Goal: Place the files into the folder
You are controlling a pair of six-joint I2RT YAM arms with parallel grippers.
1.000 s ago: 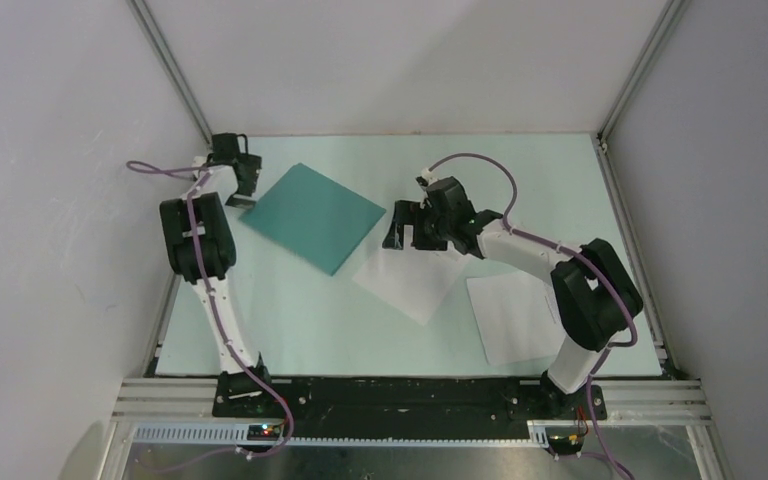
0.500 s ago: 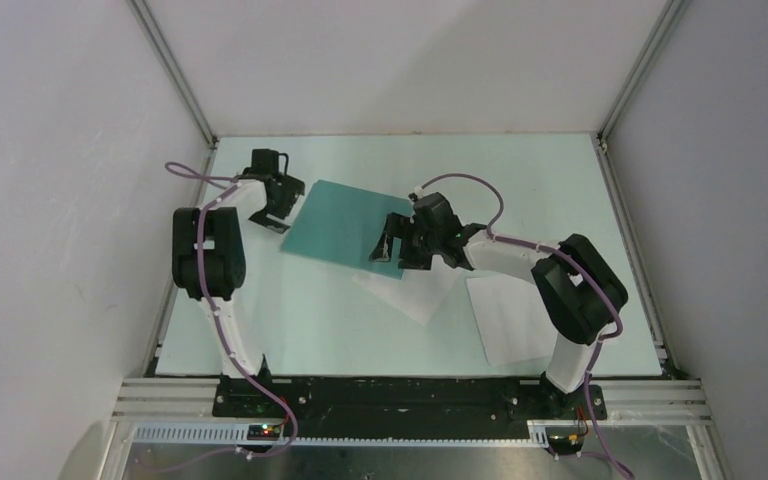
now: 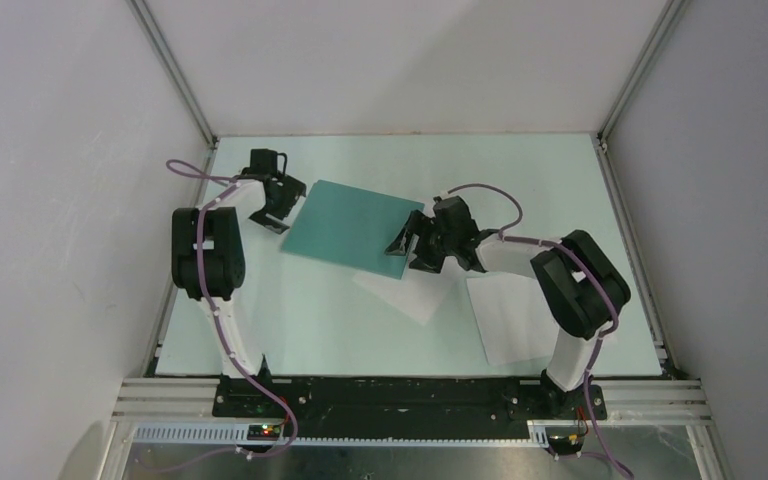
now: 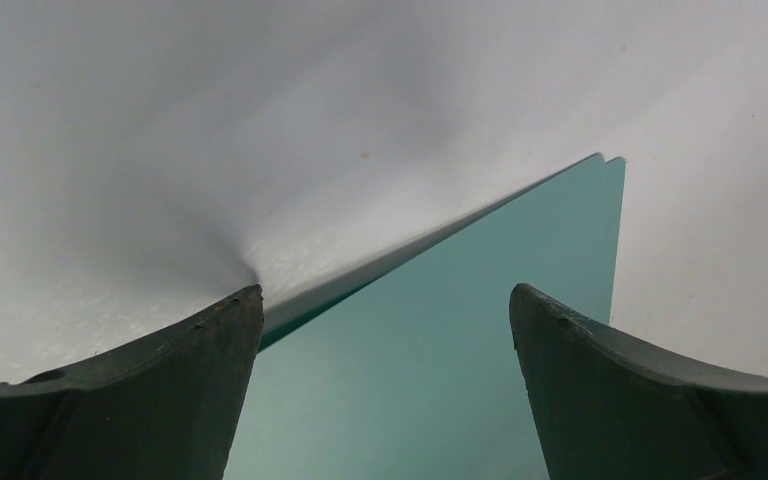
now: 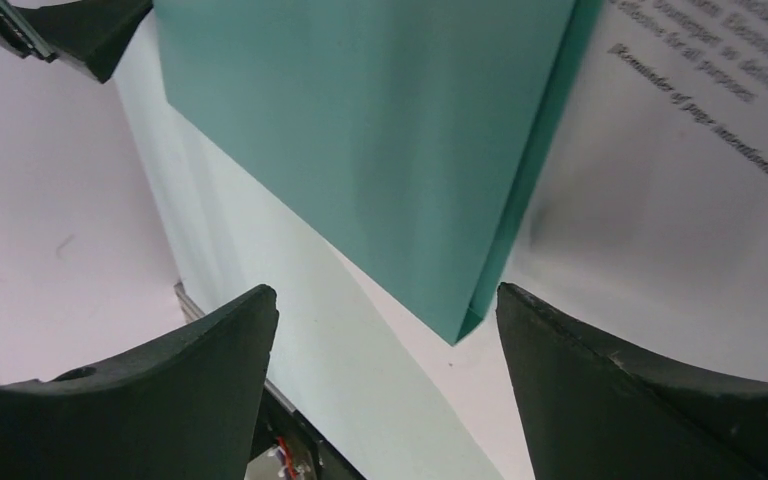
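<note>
At the left edge of the folder, left gripper: its fingers are standing wide apart, holding nothing, with the teal surface showing in the gap between them.
right gripper: its jaws are also standing well apart and gripping nothing. It is hanging low at the folder's right end, and the folder's corner is pointing into the gap between the fingers.
folder: it is lying askew on the far middle of the table, spanning the space between the two grippers. Whether its cover is lifting at all cannot be told.
near sheet: it is lying just nearer than the folder and to its right, turned at an angle. Its far end is running under the folder's right corner, and its printed text is showing beside that corner.
second sheet: it is lying on the near right of the table, apart from the folder. The right arm is hanging over its right side.
</note>
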